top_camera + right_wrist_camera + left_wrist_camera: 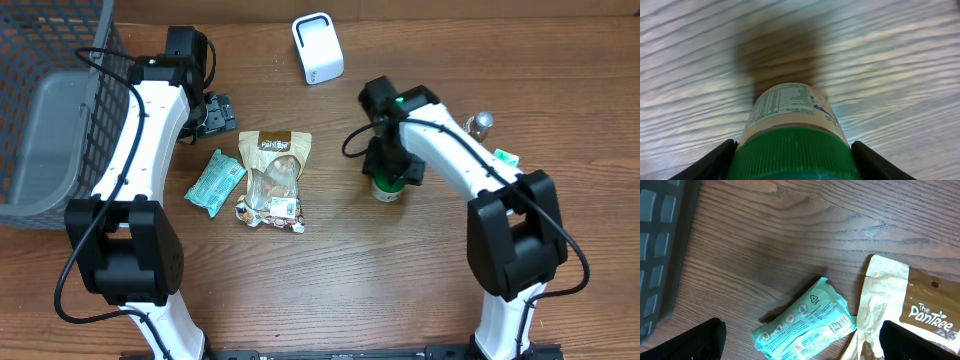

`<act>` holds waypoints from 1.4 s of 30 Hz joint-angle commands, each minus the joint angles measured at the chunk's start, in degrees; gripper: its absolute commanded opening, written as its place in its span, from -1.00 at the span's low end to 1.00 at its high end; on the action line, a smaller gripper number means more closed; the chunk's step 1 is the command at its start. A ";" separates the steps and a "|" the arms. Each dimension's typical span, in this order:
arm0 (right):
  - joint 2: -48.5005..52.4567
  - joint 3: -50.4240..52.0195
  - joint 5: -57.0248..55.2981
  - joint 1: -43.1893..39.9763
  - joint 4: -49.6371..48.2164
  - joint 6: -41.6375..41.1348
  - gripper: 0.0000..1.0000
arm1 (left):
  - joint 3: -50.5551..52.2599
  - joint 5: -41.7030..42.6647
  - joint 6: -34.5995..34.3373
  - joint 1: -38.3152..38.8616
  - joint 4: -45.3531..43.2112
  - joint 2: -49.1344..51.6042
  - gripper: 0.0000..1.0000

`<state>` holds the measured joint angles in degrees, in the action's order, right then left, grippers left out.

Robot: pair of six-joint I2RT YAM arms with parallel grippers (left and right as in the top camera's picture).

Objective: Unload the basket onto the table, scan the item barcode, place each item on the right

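Here I am straddling the bottle (388, 188), right of the table's centre, with the right gripper (794, 160); I cannot tell if it is pinching. The left gripper (802, 342) is hanging spread. Nothing is being scanned yet; the scanner (317, 48) is waiting.

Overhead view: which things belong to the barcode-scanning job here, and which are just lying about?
In the job:
green-capped bottle
right hand, fingers either side of the bottle's cap
white scanner

Lying about, at least for now:
teal packet
brown pouch
grey basket
small silver-topped item
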<state>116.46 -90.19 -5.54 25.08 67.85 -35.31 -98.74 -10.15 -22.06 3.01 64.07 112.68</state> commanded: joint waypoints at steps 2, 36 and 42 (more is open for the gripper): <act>-1.27 0.31 0.74 4.17 -1.38 1.29 0.34 | -1.09 -0.76 0.87 0.07 -0.02 0.44 1.00; -1.27 0.31 0.22 9.18 -3.52 1.31 1.00 | -1.09 -0.76 0.87 0.07 -0.02 0.44 1.00; -1.27 0.31 1.22 7.52 -3.28 1.40 1.00 | -1.09 -0.76 0.87 0.07 -0.02 0.44 0.99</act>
<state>116.46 -90.19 -4.71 33.78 64.55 -34.09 -98.74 -10.15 -22.06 3.01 64.07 112.68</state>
